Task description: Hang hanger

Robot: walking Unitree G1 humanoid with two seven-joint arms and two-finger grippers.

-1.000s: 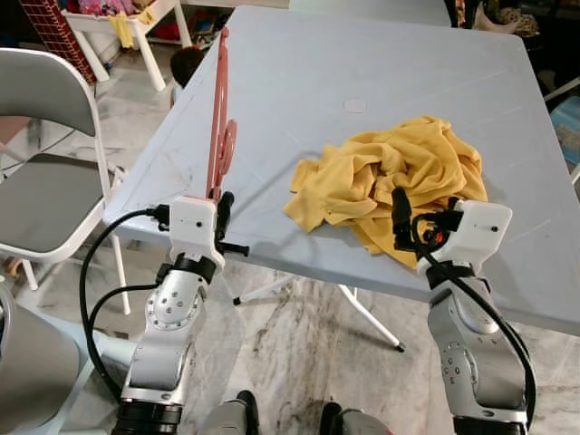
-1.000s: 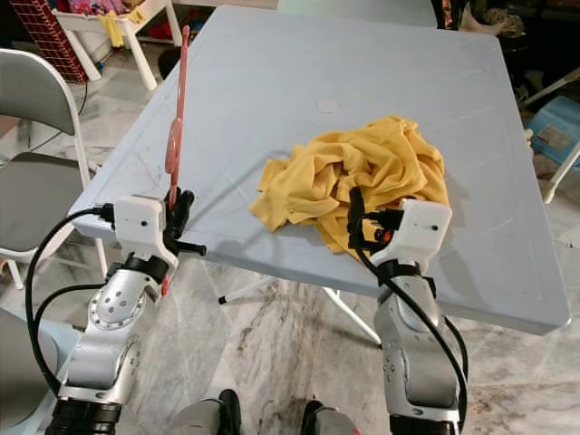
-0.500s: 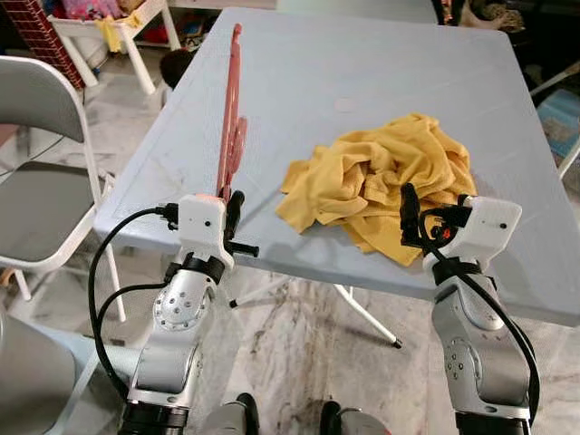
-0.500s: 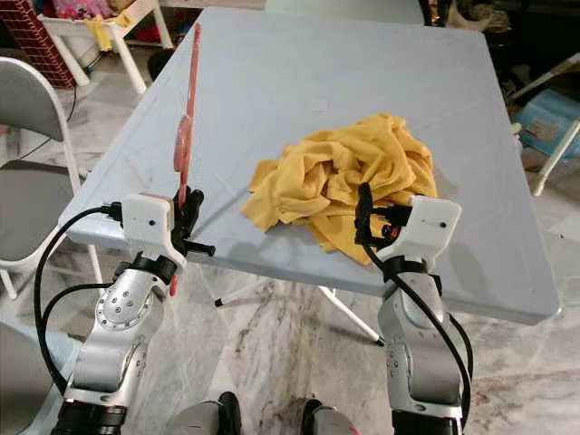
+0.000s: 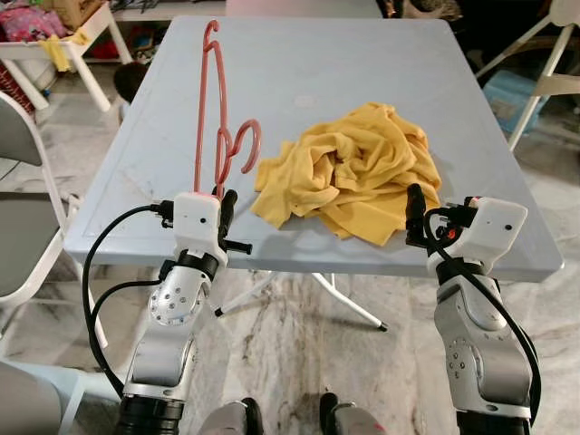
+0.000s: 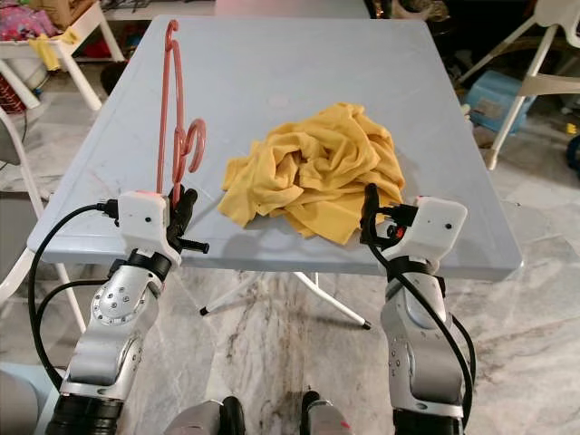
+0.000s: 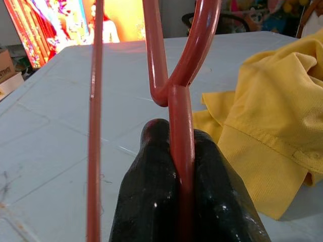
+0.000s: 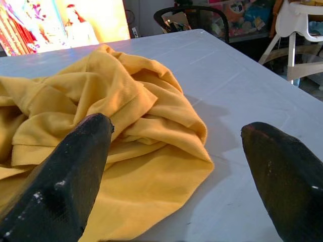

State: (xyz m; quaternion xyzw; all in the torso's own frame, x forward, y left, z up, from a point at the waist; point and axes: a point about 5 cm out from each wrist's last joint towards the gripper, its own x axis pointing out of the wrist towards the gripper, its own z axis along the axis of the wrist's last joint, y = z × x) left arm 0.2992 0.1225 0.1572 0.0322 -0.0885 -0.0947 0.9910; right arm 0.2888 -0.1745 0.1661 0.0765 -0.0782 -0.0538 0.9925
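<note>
A red plastic hanger (image 5: 207,100) stands upright over the near left part of the grey-blue table (image 5: 317,54), its hook (image 5: 243,148) curling low, just above the gripper. My left gripper (image 5: 224,205) at the table's front edge is shut on the hanger's stem; the black fingers (image 7: 151,201) clamp the red rod (image 7: 180,151). A crumpled yellow shirt (image 5: 349,172) lies in the middle of the table, right of the hanger. My right gripper (image 8: 175,126) is open at the front edge, at the shirt's near right side, holding nothing.
A grey folding chair (image 5: 18,208) stands to the left of the table. A white shelf with toys (image 5: 54,36) is at the far left. A blue box (image 5: 507,86) and white chair legs (image 5: 553,54) are on the right. Marble floor lies under the table.
The whole picture has shifted, so the camera moved; the table now sits squarer ahead. The hanger has turned in the left gripper's grip and shows more of its side. The right gripper stays open.
</note>
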